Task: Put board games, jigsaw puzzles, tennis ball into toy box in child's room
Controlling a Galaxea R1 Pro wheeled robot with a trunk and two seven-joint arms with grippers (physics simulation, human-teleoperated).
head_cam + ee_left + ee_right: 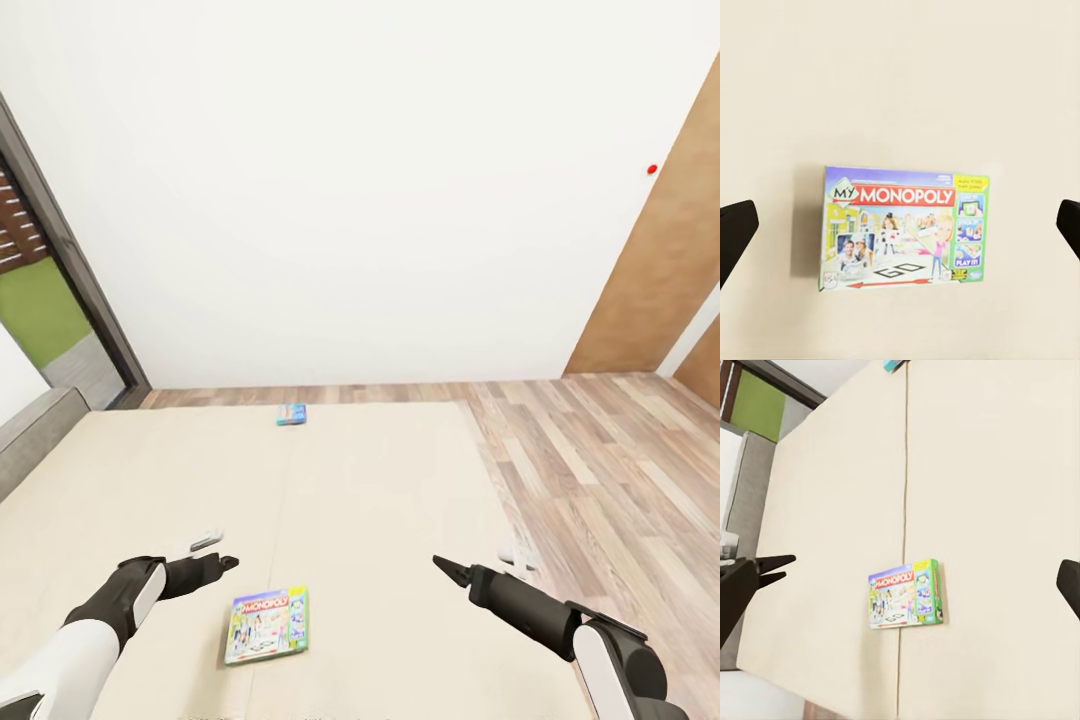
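both board games lie on the bed [120, 470] uncollected: monopoly [266, 624] near its near edge, the blue game [291, 414] at its far edge. left claw [222, 564] spread apart above monopoly; right claw [445, 566] apart, empty.

Green-edged Monopoly box [267, 624] on plain beige bed [400, 500].

Beige bed [400, 480] bears Monopoly box [266, 624], blue box [291, 414].
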